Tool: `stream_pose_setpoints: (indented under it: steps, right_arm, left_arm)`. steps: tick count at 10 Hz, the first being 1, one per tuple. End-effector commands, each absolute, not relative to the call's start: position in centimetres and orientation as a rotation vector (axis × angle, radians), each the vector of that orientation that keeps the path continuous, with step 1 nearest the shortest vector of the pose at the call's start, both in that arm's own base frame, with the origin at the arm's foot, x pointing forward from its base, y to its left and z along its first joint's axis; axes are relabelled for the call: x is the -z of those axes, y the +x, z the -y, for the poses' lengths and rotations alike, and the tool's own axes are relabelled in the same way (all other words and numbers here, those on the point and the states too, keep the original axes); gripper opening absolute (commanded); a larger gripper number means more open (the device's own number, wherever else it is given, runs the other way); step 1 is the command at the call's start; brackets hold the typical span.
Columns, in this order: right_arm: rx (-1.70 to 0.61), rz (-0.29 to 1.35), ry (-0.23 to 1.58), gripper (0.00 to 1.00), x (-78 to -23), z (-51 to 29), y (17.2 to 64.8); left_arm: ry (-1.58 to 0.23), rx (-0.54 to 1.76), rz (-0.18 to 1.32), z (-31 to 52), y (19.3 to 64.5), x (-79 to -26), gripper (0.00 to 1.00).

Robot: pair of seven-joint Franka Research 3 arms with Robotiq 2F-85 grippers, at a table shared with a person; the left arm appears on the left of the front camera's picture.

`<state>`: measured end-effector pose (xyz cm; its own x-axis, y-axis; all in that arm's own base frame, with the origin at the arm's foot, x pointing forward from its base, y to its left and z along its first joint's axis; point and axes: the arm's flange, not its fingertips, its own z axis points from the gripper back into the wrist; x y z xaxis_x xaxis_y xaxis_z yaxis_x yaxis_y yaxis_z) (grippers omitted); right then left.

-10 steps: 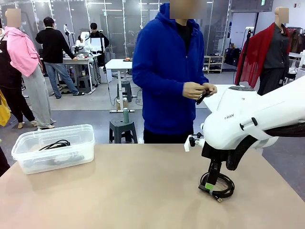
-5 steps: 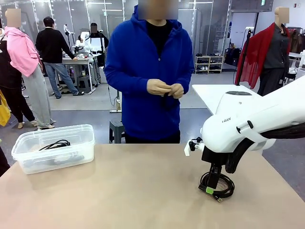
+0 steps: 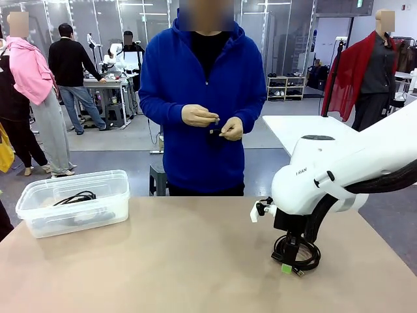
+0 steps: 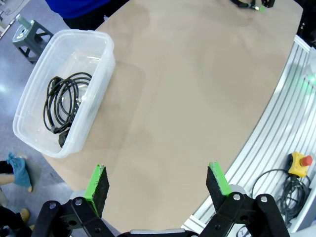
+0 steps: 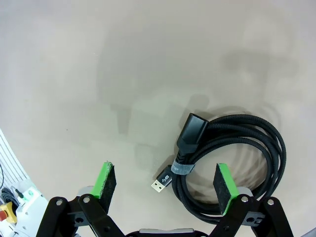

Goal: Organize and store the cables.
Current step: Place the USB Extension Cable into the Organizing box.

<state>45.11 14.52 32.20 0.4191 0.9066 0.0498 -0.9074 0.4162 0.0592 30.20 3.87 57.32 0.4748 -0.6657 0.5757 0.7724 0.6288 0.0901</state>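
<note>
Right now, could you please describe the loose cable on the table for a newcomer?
On the tan tabletop, look at the robot's right side, beneath the open right gripper. There lies a black braided cable coil with a grey strap and silver USB plug. Unlike the thin black cable in the clear plastic bin, it lies bare.

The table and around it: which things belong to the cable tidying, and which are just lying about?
Part of the job:
- coiled cable on the table, under the open right gripper
- second coiled cable, inside the clear bin

Just lying about:
- grey stool
- yellow box with a red button
</note>
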Motion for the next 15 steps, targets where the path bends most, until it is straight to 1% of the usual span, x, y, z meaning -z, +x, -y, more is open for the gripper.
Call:
stream_pose_setpoints:
  steps: [1, 8, 10, 15]
  right_arm:
    - [-1.119, -0.016, 0.083, 1.00, -32.1, -14.6, 46.0]
    - [-1.088, -0.033, 0.092, 1.00, -29.8, -14.2, 46.4]
    - [-1.096, -0.037, 0.070, 0.82, -29.7, -14.1, 46.4]
    - [-1.111, -0.039, 0.062, 0.32, -29.9, -14.2, 46.3]
  left_arm:
    - [-0.188, 0.892, 0.611, -3.8, 30.2, -57.3, 1.00]
    - [-0.188, 0.892, 0.611, -3.8, 30.2, -57.3, 1.00]
    - [-0.188, 0.892, 0.611, -3.8, 30.2, -57.3, 1.00]
    - [-0.188, 0.892, 0.611, -3.8, 30.2, -57.3, 1.00]
